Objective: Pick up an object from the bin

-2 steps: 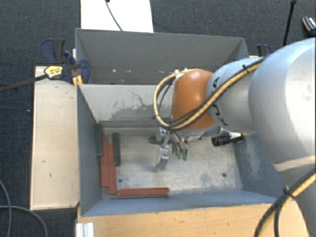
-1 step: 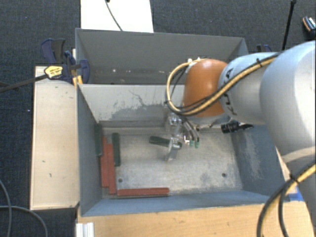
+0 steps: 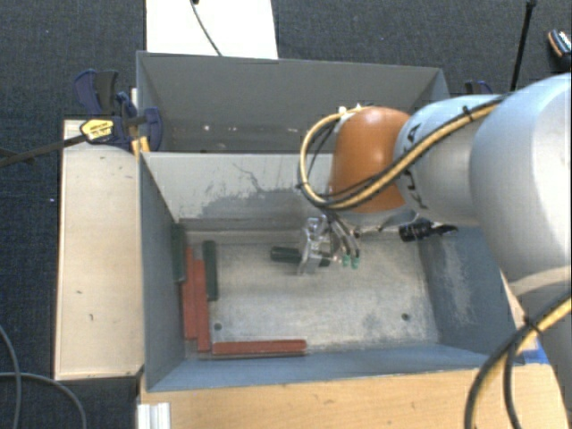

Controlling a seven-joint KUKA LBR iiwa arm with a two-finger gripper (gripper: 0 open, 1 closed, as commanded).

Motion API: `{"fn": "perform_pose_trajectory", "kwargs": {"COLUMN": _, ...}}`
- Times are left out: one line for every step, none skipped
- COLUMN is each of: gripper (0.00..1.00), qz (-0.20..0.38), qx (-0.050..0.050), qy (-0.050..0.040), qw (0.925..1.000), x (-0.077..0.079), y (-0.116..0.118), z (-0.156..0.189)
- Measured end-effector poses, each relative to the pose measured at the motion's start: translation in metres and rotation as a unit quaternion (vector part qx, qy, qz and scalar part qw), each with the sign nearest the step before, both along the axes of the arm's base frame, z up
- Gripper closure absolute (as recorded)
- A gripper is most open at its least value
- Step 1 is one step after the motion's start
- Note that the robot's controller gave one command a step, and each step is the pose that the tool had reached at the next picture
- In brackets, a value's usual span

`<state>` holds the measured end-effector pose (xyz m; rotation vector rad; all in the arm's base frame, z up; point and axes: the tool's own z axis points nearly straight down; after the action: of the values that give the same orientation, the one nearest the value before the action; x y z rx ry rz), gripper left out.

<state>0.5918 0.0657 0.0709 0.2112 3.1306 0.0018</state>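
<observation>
the pincer [image 3: 315, 250] sits low by the back wall of the grey metal bin [image 3: 268, 181], right against a small dark green matte block [image 3: 286, 255] (released or clenched, i cannot tell). likely risk: a glancing contact nudges the block across the smooth, scuffed floor. a flat red bar [image 3: 193, 298] hugs the left wall.
</observation>
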Motion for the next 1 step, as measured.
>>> {"fn": "perform_pose_trajectory", "kwargs": {"gripper": 1.00, "qz": 0.138, "qx": -0.001, "qy": 0.0013, "qw": 0.9904, "x": -0.0611, "y": -0.0446, "z": 0.0473}}
